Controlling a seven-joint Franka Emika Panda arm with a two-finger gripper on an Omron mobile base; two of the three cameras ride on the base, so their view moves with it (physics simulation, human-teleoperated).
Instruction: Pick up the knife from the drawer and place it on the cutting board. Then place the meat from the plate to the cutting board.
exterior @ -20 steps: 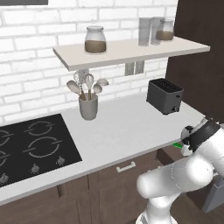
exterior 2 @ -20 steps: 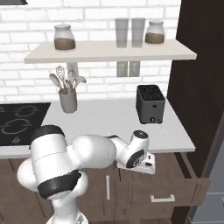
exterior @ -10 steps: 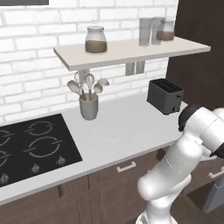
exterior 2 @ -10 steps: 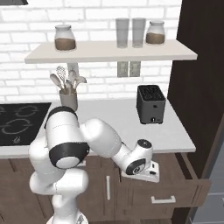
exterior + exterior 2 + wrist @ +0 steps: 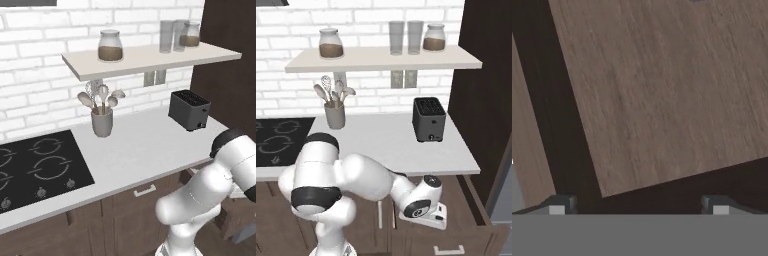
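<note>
Pincer [image 5: 638, 207] hangs wide open and empty over the pulled-out dark brown wooden drawer [image 5: 476, 235], apparently positioned to search inside for the knife.

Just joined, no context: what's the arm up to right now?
The arm is bent low at the right end of the counter, with its hand over the open drawer below the toaster. In the hand view the tool has its fingertips spread apart with nothing between them, facing brown wood. The knife, board, meat and plate can't be made out here.
</note>
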